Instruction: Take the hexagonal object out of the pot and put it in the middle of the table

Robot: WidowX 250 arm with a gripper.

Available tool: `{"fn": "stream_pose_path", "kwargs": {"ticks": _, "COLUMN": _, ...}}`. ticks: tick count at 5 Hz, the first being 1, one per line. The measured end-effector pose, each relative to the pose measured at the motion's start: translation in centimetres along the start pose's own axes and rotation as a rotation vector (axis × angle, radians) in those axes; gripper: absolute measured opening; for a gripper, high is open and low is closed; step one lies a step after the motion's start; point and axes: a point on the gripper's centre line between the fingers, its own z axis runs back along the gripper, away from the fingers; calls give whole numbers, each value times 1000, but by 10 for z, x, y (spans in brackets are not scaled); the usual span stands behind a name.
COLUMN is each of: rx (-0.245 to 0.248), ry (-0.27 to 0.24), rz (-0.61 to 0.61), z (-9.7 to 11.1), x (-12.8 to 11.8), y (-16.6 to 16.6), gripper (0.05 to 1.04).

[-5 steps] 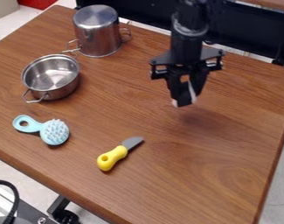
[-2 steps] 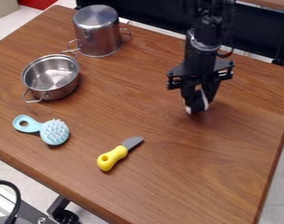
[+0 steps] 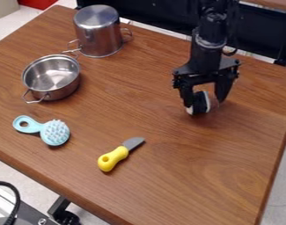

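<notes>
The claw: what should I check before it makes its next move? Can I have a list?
1. Claw open: ok, fingers spread apart.
2. Black-and-white object out of the open pot: ok, it's between the claw's fingers.
3. Object in the table's exact middle: cannot tell.
4. Claw not touching the object: cannot tell.
5. Yellow-handled knife away from the claw: ok.
6. Blue brush away too: ok.

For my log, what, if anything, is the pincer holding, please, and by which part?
Nothing; the pincer is open, the black and white object between its fingers.
</notes>
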Motion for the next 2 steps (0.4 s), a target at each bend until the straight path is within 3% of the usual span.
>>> {"fn": "stream_pose_path", "kwargs": {"ticks": 2, "rx": -5, "ry": -21, "rz": 20, "z": 9, "x": 5, "y": 5, "gripper": 999}}
